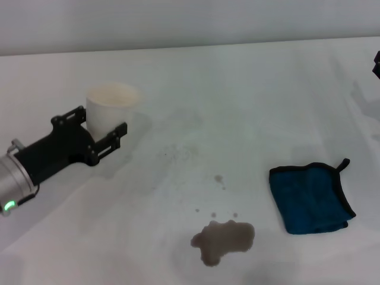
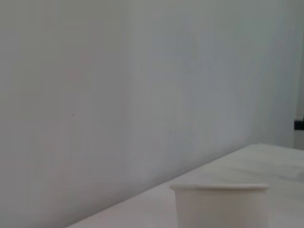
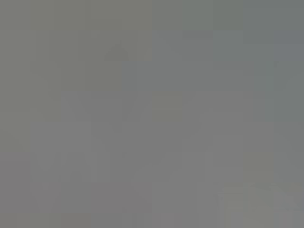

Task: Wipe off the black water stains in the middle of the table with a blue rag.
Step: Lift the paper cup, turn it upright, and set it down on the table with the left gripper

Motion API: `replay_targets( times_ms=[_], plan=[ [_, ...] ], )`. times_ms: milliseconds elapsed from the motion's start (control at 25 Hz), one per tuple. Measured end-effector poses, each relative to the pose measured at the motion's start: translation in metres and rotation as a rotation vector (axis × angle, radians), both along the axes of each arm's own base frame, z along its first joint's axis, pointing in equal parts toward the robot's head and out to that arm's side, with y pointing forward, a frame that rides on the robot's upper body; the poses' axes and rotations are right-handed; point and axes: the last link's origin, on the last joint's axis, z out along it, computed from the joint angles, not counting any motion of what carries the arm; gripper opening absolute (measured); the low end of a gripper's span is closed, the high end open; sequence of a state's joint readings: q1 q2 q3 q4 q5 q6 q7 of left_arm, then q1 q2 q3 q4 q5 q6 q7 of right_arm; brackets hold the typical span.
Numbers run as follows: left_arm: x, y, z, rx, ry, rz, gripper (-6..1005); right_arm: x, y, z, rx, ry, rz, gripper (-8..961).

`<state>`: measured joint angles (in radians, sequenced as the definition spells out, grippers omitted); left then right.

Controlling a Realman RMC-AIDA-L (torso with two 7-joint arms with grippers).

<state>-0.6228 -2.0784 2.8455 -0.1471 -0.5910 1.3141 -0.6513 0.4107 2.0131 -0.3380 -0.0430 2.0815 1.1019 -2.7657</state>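
The black water stains (image 1: 224, 239) are a brownish-grey puddle near the front middle of the white table (image 1: 255, 107), with small droplets (image 1: 219, 179) just beyond it. The blue rag (image 1: 310, 198) lies folded flat to the right of the puddle, its black loop pointing to the far right. My left gripper (image 1: 102, 123) is at the left, far from both, shut around the lower part of a white paper cup (image 1: 110, 107). Only a dark tip of my right gripper (image 1: 376, 64) shows at the right edge, well beyond the rag.
The paper cup's rim also shows in the left wrist view (image 2: 219, 188), with a plain wall behind the table's far edge. Faint grey specks (image 1: 178, 151) mark the tabletop between cup and puddle. The right wrist view shows only flat grey.
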Motion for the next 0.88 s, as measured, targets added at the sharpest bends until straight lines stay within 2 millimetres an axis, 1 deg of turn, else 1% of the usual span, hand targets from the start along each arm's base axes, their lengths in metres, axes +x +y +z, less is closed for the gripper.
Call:
replay_targets(
  times_ms=[160, 280, 480, 720, 880],
  plan=[
    [-0.009, -0.012, -0.01, 0.05, 0.039, 0.003, 625, -0.002, -0.001, 0.001, -0.005, -0.015, 0.022, 873],
    [-0.012, -0.018, -0.017, 0.081, 0.054, 0.014, 625, -0.002, -0.002, 0.001, -0.008, -0.019, 0.024, 873],
    [-0.018, -0.027, -0.023, 0.129, 0.076, 0.036, 624, -0.001, -0.002, 0.001, -0.01, -0.02, 0.02, 873],
    [-0.026, -0.037, -0.031, 0.154, 0.144, 0.039, 624, -0.001, -0.001, 0.002, -0.008, -0.025, 0.019, 874],
    [-0.029, -0.041, -0.035, 0.173, 0.168, 0.052, 623, 0.0, -0.002, 0.003, -0.009, -0.028, 0.019, 874]
  ],
)
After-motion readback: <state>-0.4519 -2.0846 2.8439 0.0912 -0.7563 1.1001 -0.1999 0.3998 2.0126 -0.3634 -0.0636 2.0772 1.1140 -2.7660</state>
